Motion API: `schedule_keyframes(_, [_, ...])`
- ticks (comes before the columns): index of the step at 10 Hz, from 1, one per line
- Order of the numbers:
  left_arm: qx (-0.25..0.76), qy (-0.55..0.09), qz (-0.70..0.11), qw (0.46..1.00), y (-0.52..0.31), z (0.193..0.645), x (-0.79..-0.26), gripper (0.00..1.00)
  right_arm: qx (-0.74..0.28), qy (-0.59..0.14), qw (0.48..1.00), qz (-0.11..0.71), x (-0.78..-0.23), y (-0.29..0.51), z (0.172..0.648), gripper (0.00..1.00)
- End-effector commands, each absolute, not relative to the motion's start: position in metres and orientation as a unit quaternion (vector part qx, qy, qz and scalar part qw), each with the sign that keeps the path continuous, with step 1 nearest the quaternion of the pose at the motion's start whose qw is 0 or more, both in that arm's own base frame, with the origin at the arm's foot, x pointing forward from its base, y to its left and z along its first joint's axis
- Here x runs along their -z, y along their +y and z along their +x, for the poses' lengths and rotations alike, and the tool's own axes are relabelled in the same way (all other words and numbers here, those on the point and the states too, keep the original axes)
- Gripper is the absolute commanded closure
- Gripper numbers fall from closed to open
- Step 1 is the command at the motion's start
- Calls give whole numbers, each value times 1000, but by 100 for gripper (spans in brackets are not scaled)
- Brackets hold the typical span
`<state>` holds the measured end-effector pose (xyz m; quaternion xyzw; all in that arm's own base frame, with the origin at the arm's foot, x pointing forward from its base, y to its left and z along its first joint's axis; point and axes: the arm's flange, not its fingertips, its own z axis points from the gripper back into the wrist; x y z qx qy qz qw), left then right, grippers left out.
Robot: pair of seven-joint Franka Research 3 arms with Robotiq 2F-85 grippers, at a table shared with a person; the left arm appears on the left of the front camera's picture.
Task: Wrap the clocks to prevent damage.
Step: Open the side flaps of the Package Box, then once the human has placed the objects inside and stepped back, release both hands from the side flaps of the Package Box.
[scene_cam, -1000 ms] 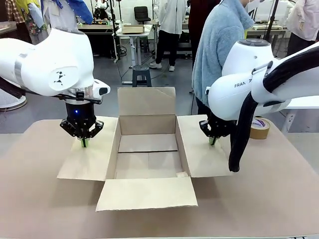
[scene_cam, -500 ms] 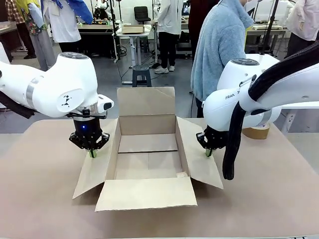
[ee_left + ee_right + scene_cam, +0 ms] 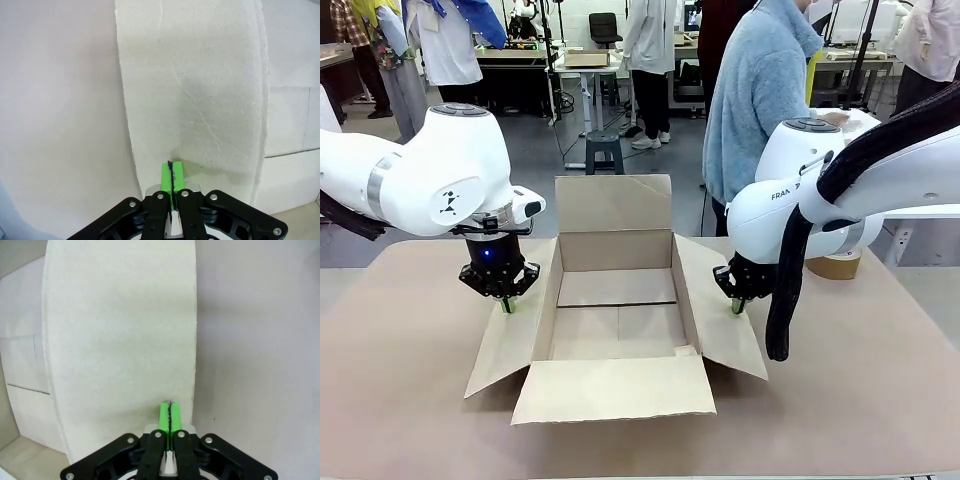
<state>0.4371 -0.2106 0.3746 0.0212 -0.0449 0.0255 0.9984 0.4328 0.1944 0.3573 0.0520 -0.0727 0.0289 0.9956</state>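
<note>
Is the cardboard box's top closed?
No, the cardboard box stands open in the front view, its flaps spread apart and its inside showing.

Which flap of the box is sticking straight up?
The back flap, nearest the person. It stands upright; the front flap slants down toward the table, and the left flap and right flap slant outward.
</note>
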Motion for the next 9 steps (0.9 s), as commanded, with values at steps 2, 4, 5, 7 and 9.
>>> schedule_keyframes(2, [-22, -42, 25, 999, -212, 437, -370, 100, -30, -70, 996, 50, -356, 194, 432, 99])
schedule_keyframes(4, [-22, -42, 25, 999, -212, 437, -370, 100, -30, -70, 996, 50, -356, 194, 432, 99])
schedule_keyframes(5, [-22, -42, 25, 999, -212, 437, -370, 100, -30, -70, 996, 50, -356, 194, 432, 99])
schedule_keyframes(7, [-22, -42, 25, 999, -212, 437, -370, 100, -30, -70, 996, 50, -356, 194, 432, 99])
schedule_keyframes(9, [-22, -42, 25, 999, -212, 437, -370, 100, -30, -70, 996, 50, -356, 194, 432, 99])
